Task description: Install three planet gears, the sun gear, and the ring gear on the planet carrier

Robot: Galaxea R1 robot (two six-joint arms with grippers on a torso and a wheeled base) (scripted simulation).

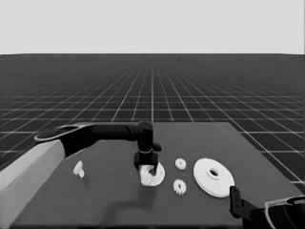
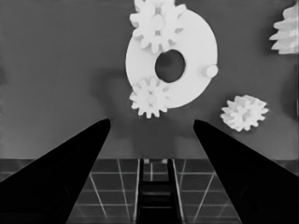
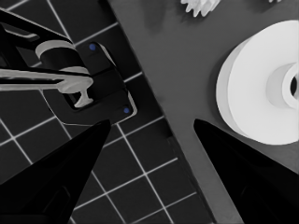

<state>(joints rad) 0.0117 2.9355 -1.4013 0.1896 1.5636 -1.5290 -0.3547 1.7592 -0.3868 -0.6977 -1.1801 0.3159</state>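
At the far left of the counter [image 1: 114,200] lies the thin white piece [image 1: 78,169], apart from everything. Next, the left tool [image 1: 147,167] hangs straight over the smaller round part [image 1: 153,174], fingers spread and holding nothing. The wrist view shows two gears [image 2: 150,96] already seated on that part and one bare peg [image 2: 209,71]. Just right of it lie two loose gears, one farther [image 1: 180,163], one nearer [image 1: 179,186], so I'd guess the next pick lies a short way to the right, closer to the left arm. Further right sits the larger round part [image 1: 213,177]. The right tool [image 1: 236,202] waits at the near right corner, fingers spread.
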